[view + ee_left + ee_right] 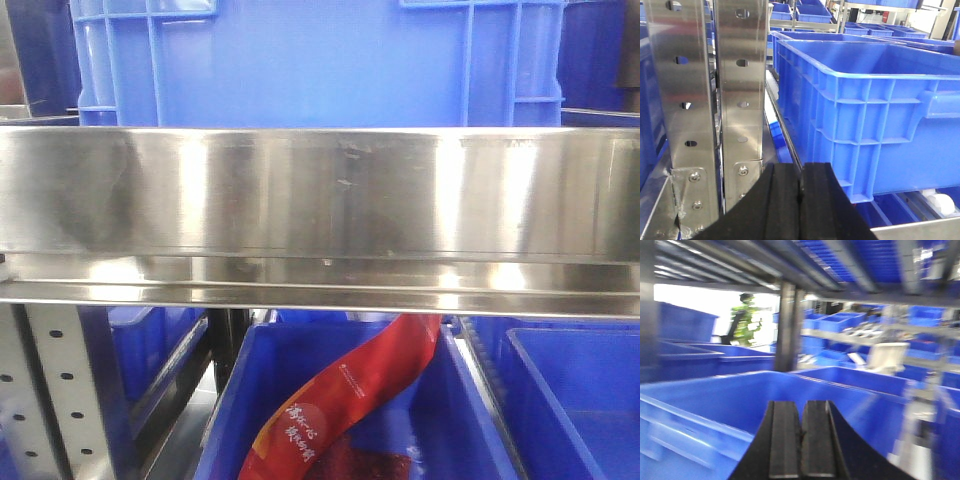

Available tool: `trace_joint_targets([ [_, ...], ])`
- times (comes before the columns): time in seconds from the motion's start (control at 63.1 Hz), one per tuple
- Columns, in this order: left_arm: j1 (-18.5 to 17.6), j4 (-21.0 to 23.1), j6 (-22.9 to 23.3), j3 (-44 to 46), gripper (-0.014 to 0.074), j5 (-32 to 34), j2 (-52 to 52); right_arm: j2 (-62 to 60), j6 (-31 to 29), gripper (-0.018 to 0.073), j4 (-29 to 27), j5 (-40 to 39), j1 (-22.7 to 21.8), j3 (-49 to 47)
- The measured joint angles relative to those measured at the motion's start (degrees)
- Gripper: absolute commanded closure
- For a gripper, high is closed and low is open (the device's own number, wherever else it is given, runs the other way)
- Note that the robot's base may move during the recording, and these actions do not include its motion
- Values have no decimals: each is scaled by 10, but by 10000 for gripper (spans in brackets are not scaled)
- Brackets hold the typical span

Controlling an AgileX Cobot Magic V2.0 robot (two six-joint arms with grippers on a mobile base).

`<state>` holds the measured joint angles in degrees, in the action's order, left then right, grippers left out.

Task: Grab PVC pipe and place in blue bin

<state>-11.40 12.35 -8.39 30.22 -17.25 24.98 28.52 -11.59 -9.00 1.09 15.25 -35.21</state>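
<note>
Left hand [800, 192]: pads pressed together, holding nothing, beside a steel post [742, 85] and a big blue bin [865, 115].
Right hand [801, 440]: pads pressed together, empty, over another blue bin [715, 405]; this view is blurry.
Pipe: I cannot see it in any of the 3 views.
Which way to reach: cannot tell, so neither hand looks nearer.
Front view: a shiny shelf rail [320, 190] and a red bag [340, 400] in a lower bin.

- Stainless shelf rail [320, 215] spans the front view, with streaky glare on it.
- Perforated steel uprights [715, 100] stand left of the crates, bolted at the base.
- Rows of blue crates [860, 322] on distant racking.
- Bright daylight opening [715, 305] with a potted plant [742, 320]; right wrist view is blurred.
</note>
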Motion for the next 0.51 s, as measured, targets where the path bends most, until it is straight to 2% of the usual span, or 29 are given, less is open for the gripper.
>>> trace_joint_targets([
  [0.27, 0, 0, 0, 0, 708, 0, 0, -118, 0, 728, 2, -19, -142, 161],
  [0.381, 0, 0, 0, 0, 708, 0, 0, -149, 0, 728, 2, -19, -172, 218],
  [0.508, 0, 0, 0, 0, 708, 0, 0, -182, 0, 728, 2, -26, -178, 268],
])
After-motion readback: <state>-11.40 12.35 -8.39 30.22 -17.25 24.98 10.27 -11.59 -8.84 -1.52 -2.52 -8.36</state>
